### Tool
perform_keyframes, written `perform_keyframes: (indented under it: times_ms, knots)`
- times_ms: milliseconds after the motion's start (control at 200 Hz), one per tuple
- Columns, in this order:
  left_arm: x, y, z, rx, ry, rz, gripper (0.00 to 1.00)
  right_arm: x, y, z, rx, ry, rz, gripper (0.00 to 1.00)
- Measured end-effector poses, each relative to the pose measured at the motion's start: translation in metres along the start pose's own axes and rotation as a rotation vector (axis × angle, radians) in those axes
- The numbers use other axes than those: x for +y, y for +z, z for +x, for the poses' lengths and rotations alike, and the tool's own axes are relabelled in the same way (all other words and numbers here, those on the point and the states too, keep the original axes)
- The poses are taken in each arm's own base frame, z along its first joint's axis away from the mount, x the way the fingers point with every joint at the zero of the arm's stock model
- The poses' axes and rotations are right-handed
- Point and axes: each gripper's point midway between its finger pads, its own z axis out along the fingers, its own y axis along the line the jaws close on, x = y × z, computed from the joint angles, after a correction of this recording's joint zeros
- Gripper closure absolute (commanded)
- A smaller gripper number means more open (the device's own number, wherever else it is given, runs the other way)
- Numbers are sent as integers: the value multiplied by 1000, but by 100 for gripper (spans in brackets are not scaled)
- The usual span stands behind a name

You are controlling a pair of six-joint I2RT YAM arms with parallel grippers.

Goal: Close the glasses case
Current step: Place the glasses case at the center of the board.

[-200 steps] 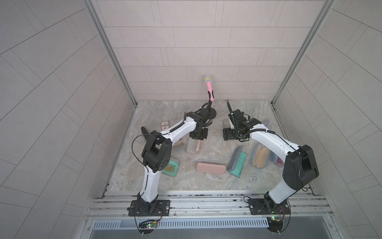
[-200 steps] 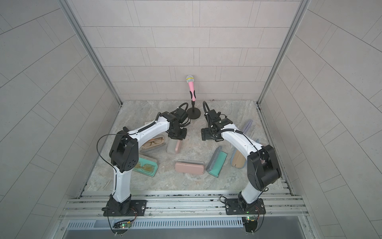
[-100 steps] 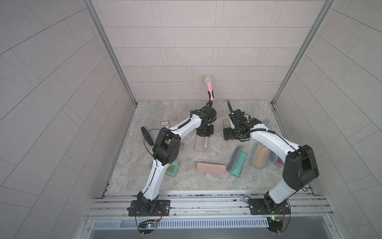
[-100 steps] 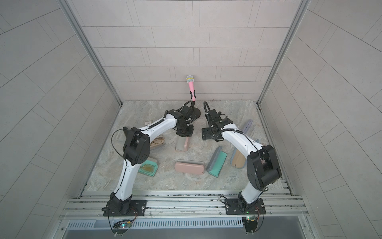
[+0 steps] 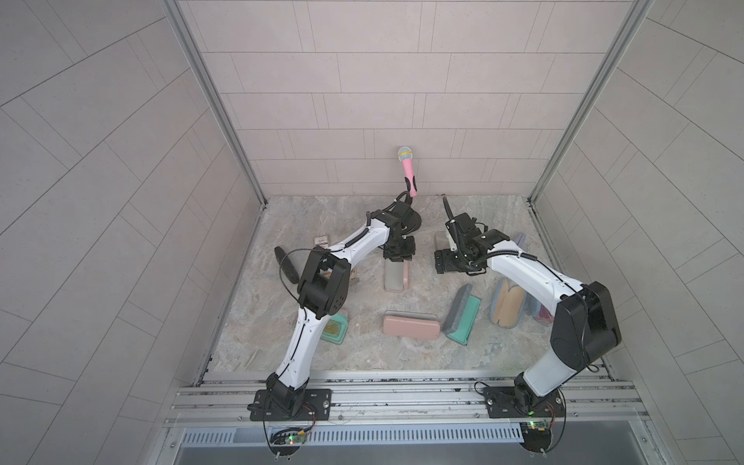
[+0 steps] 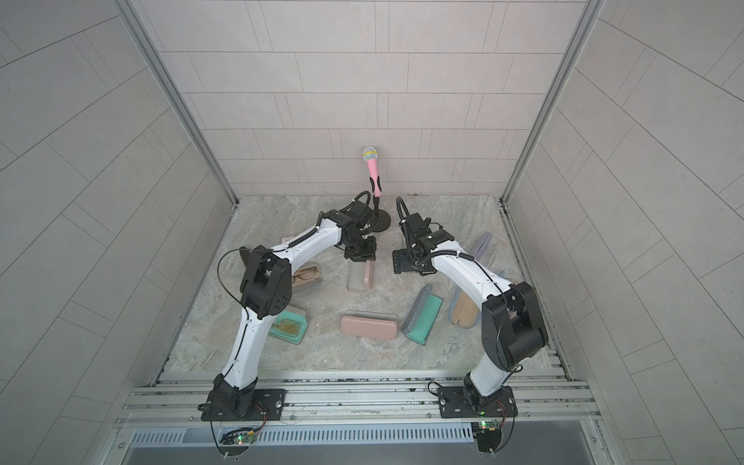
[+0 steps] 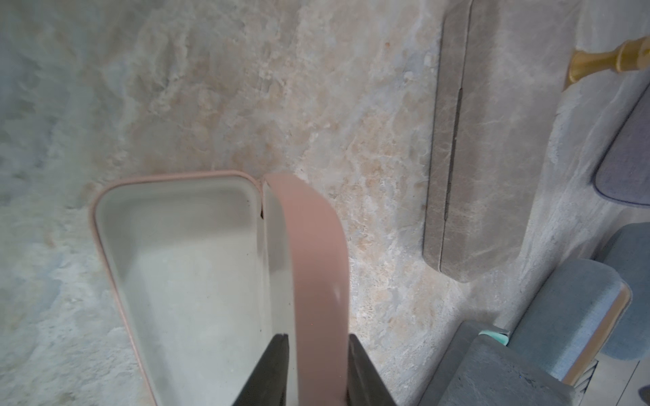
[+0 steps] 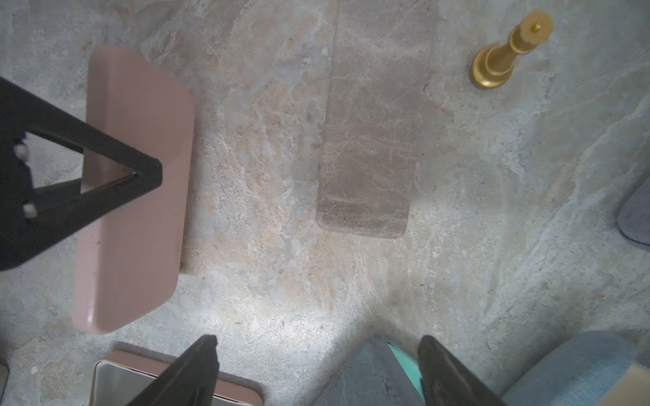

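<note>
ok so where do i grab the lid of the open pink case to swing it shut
Pinch the raised lid across its thin wall near one short end, coming down from above. It stands almost on edge beside the tray, hinged along its lower long side, so jaws on both faces should tip it over the tray.

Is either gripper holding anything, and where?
Left gripper straddles one end of the open pink case's raised lid; whether it grips cannot be told. Right gripper is open, holding nothing.

You've got a pink glasses case (image 7: 316, 267) with off-white lining, a second pink case (image 5: 410, 325), a teal-and-grey case (image 5: 463, 318), a gold chess piece (image 8: 506, 52) and a beige-grey marbled counter (image 5: 322, 225).
</note>
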Motion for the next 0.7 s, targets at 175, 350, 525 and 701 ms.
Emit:
perform_keyframes:
  times_ms: [175, 350, 525, 701]
  knots:
    - [4, -3, -6, -8, -14, 6, 52, 1, -1, 4, 14, -4, -1, 10]
    - [16, -14, -5, -15, -35, 1, 52, 16, -8, 8, 5, -34, -25, 12]
    - [30, -59, -3, -71, -58, 11, 77, 36, -12, 14, 8, -69, -63, 59]
    - [49, -105, 2, -156, -68, 33, 100, 48, -13, 11, 2, -67, -94, 76]
